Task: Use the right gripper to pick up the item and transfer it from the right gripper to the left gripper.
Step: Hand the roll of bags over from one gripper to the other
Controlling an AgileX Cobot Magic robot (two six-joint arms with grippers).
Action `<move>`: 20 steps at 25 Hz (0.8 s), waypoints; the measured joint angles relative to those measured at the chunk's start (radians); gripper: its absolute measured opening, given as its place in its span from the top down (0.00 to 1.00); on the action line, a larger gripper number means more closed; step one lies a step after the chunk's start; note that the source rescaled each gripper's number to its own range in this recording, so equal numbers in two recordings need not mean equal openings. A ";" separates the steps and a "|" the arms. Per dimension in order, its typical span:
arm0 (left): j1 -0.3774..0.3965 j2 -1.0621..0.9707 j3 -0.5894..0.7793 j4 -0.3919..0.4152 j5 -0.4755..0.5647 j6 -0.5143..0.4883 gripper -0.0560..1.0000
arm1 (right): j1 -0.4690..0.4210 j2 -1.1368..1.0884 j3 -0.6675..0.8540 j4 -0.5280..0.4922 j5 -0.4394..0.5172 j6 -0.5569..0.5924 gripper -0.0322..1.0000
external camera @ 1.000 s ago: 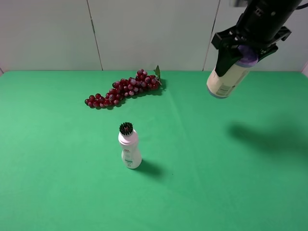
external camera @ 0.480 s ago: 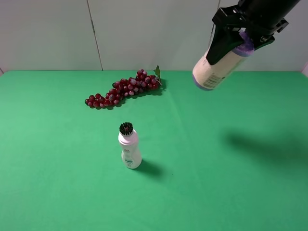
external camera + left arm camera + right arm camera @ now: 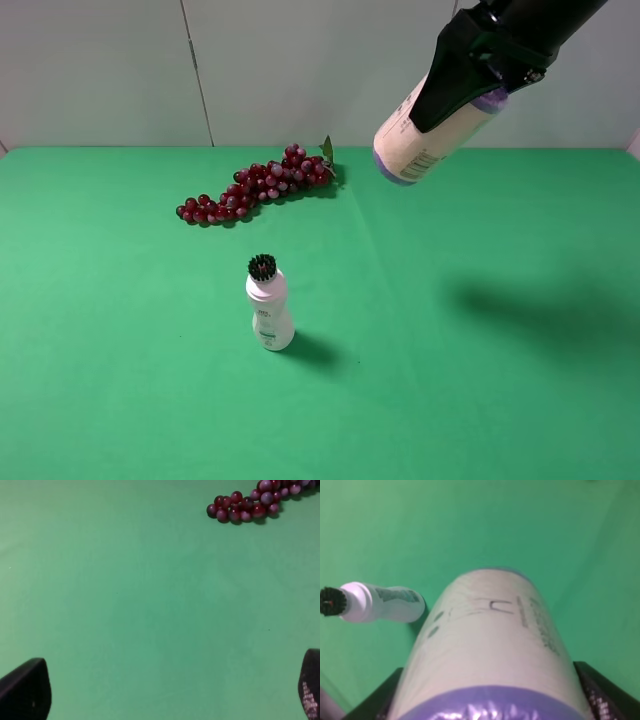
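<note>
Over the right rear of the green worktop (image 3: 480, 400), up near where its back edge met the pale wall, the right end effector (image 3: 455, 85) was clenched on the item (image 3: 415, 145), gripping the cream canister close to its purple lid and holding it high in the air. The canister hung tilted, base pointing down and to the left, well apart from everything below. Beneath it lay a broad bare stretch of worktop, marked only by a soft shadow (image 3: 540, 305). The white bottle (image 3: 269, 315) stood upright near the middle, and the grapes (image 3: 258, 185) lay towards the back edge, left of the canister. The left end effector (image 3: 167, 700) hovered with its fingers spread wide and nothing between them, over empty green with the grapes' tip far ahead. Compared with a second before, the canister had travelled leftward and tipped further over; its shadow had slid left too, while bottle and grapes had not moved.
</note>
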 joint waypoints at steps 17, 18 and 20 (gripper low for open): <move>-0.051 0.559 -0.075 -0.276 -0.162 0.491 0.06 | 0.000 0.000 0.000 0.014 -0.043 -0.099 0.93; -0.079 0.583 -0.080 -0.274 -0.177 0.523 0.06 | 0.000 0.000 0.000 0.021 -0.052 -0.107 0.93; -0.144 0.642 -0.090 -0.268 -0.216 0.558 0.07 | 0.000 0.000 0.000 0.030 -0.059 -0.119 0.93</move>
